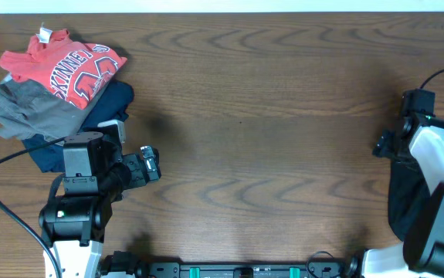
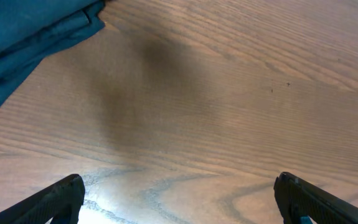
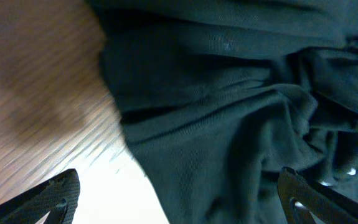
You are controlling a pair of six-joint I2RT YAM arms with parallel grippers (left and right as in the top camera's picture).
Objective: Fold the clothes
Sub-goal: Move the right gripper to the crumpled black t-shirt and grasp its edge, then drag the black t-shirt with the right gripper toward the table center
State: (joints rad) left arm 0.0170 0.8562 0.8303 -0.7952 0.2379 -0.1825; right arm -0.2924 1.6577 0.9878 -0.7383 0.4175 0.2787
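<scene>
The black garment (image 1: 401,202) lies crumpled at the table's right edge, mostly hidden under my right arm. In the right wrist view the black fabric (image 3: 241,106) fills most of the frame in loose folds, with bare table at the left. My right gripper (image 3: 179,186) is open just above the fabric and holds nothing; in the overhead view the right gripper (image 1: 386,144) sits at the far right. My left gripper (image 1: 150,164) is open and empty over bare table at the lower left, and its fingers show wide apart in the left wrist view (image 2: 179,190).
A pile of clothes sits at the far left: a red shirt with white lettering (image 1: 67,69) on top, a grey garment (image 1: 28,108) and a navy one (image 1: 110,108). The navy fabric (image 2: 23,37) shows in the top left of the left wrist view. A black cable (image 1: 5,201) loops by the left arm.
</scene>
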